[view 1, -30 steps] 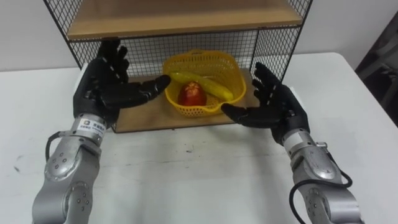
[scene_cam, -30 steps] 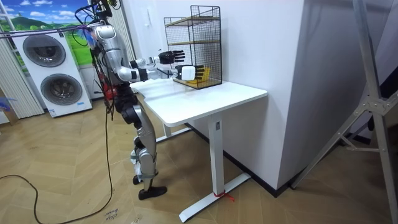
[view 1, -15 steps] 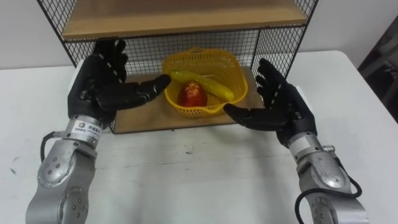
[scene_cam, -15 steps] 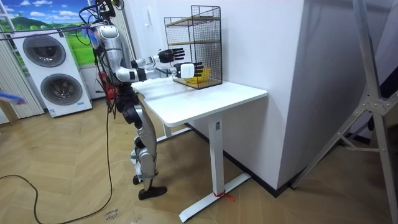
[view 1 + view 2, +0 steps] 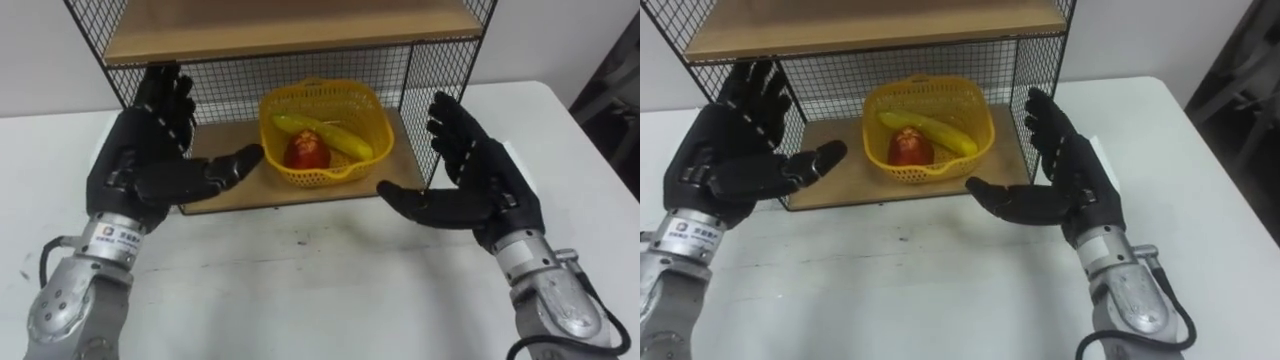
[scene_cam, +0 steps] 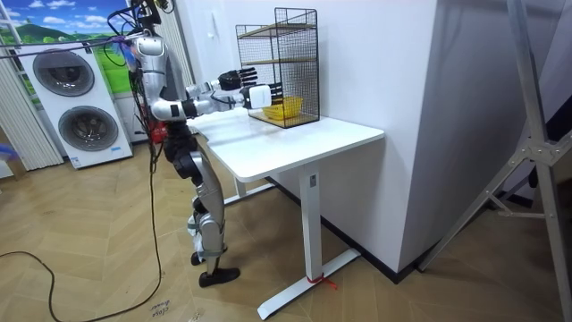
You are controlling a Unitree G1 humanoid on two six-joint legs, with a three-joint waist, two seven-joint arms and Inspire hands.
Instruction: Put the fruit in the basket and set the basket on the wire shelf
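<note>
Two white washing machines (image 6: 88, 130) stand behind the robot on a wood-plank floor (image 6: 89, 268). It faces a white table (image 5: 300, 290). On the black wire shelf (image 5: 280, 25)'s lower board sits a yellow perforated plastic basket (image 5: 378, 125) holding a yellow banana (image 5: 335, 138) and a red apple (image 5: 308, 152). The left hand (image 5: 145, 165) and right hand (image 5: 480, 180) hover spread on either side, empty.

We are in a home-like laundry room. Two washing machines (image 6: 89, 128) stand on a wooden floor (image 6: 107, 224), and a white counter (image 6: 304, 143) carries a wire shelf (image 6: 277, 67).
</note>
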